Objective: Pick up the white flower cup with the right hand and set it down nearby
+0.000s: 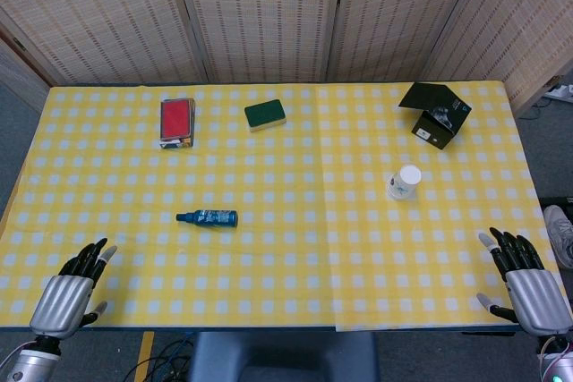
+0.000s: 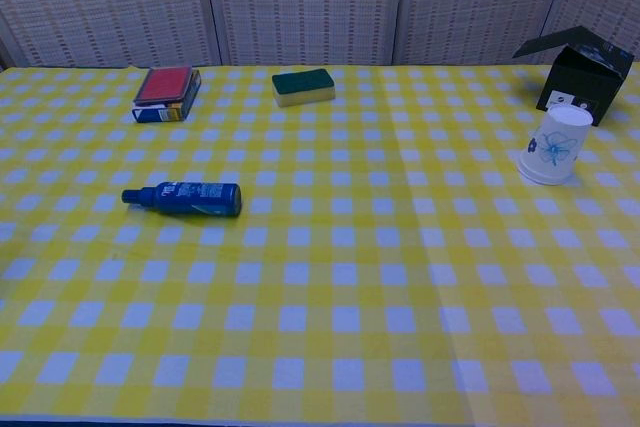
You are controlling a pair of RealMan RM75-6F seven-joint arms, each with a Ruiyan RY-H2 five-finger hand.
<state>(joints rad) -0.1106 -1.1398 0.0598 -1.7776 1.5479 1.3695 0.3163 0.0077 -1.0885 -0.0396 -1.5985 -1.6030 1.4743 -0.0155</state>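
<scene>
Head view, near edge: the right robot hand (image 1: 528,282) hovers over the near right corner of the bench (image 1: 286,292), fingers apart and stretched forward, holding nothing; the left robot hand (image 1: 70,288) hovers over the near left corner the same way, fingers apart and empty. The chest view shows neither.
Bench cover: a yellow-and-white checked cloth with a crease running near to far, right of centre.
Middle left: a small dark blue bottle (image 1: 208,217) lies on its side, well apart from everything else.
Task's thing: the white paper cup with a blue flower print (image 2: 553,145) stands upside down, wide rim on the cloth, on the right half of the bench, farther in than the right robot hand and somewhat to its left.
Beyond the cup: a black cardboard box with its flap open (image 1: 436,113) sits near it on the far side.
Far left: a red-topped flat box (image 1: 177,121).
Far centre: a green sponge with a yellow base (image 1: 265,114).
Step in hand: by my reading the reach has not begun.
Risk, tipping: the cup looks light and tapers upward, so a finger arriving off-centre could knock it over or slide it toward the black box.
Risk, crushing: thin paper walls may buckle under a hard squeeze.
Risk, cloth: dragging fingers might rumple the cloth at the crease.
</scene>
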